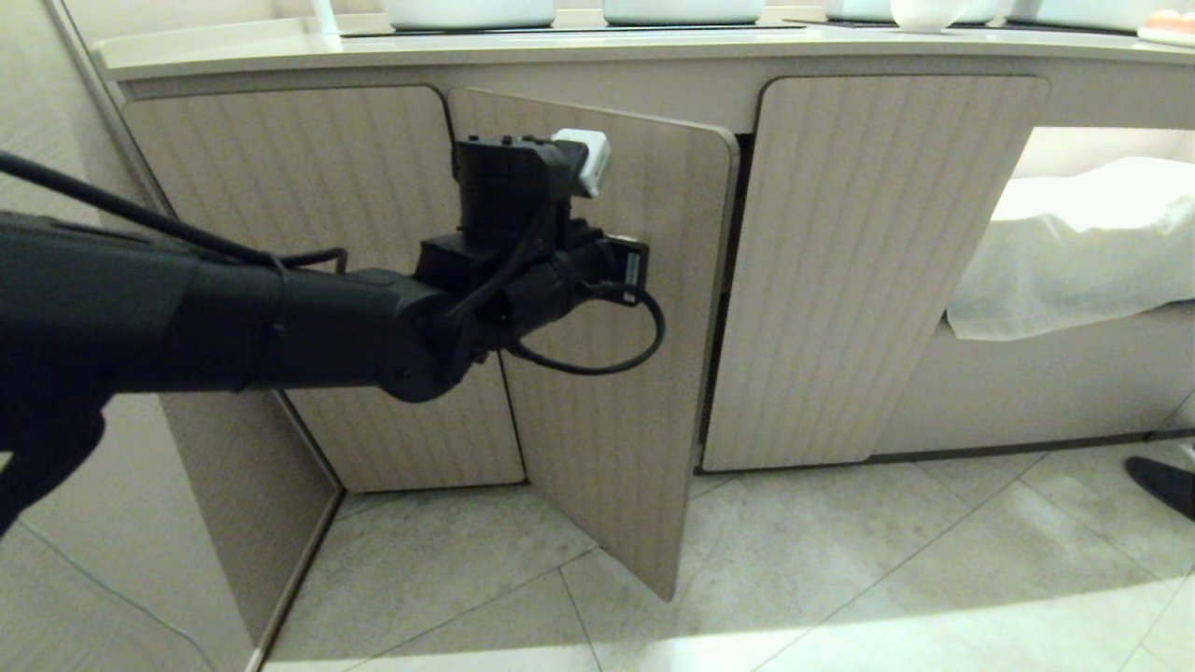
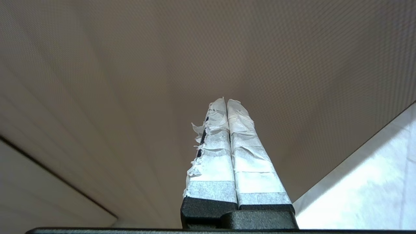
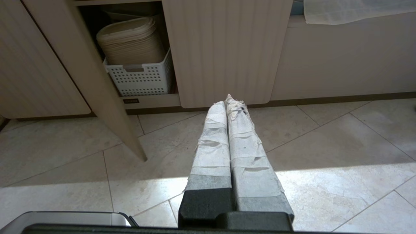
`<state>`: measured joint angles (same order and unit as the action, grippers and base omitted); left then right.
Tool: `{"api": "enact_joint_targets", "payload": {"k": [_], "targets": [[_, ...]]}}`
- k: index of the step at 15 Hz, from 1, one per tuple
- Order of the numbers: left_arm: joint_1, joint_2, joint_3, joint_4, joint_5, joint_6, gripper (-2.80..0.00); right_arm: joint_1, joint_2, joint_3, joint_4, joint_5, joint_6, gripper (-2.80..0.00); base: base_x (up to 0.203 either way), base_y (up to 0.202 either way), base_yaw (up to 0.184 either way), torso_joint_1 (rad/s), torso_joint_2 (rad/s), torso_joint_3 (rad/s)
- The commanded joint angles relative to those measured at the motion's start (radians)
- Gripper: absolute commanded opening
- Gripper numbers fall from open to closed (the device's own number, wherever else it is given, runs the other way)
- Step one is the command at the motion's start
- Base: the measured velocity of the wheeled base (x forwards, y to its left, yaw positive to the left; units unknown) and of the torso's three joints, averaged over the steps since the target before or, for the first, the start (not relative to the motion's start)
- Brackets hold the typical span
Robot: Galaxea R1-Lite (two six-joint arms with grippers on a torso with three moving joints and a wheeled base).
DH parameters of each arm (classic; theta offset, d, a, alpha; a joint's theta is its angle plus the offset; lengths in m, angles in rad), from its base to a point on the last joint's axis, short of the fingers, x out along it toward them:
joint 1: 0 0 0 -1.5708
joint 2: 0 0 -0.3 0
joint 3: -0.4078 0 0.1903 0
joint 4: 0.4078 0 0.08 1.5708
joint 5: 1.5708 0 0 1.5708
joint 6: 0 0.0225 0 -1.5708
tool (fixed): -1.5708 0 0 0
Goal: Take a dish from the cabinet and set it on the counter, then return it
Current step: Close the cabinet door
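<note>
Dish was not identifiable in any view; the cabinet [image 1: 597, 308] filled the frame's middle, its centre door [image 1: 616, 392] swung ajar, hinged upright. From the left edge the left gripper [image 1: 583, 154] reached to that door's upper part, taped fingers [image 2: 214, 152] pressed together, holding nothing. Lower down, the right gripper [image 3: 229, 102] hung above the floor [image 3: 325, 146], likewise closed and empty, pointing at the bottom of the cabinet's right door.

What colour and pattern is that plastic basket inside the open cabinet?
White, with rows of small round holes: the perforated plastic basket, clearest in the right wrist view.
</note>
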<state>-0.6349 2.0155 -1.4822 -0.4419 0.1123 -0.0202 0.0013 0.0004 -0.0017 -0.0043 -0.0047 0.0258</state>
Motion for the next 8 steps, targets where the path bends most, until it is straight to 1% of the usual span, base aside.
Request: {"api": "enact_joint_targets", "payload": {"k": [1, 5, 8], "targets": [[0.001, 0.075, -0.074, -0.003, 0.012, -0.001, -2.80, 0.000, 0.001, 0.000, 0.000, 0.000, 0.000, -2.80, 0.000, 0.000, 0.000, 0.000, 0.00, 0.000], [0.002, 0.174, -0.224, 0.000, 0.059, 0.000, -2.80, 0.000, 0.001, 0.000, 0.000, 0.000, 0.000, -2.80, 0.000, 0.000, 0.000, 0.000, 0.00, 0.000], [0.011, 0.233, -0.318, -0.001, 0.086, 0.022, -2.80, 0.000, 0.001, 0.000, 0.000, 0.000, 0.000, -2.80, 0.000, 0.000, 0.000, 0.000, 0.00, 0.000]]}}
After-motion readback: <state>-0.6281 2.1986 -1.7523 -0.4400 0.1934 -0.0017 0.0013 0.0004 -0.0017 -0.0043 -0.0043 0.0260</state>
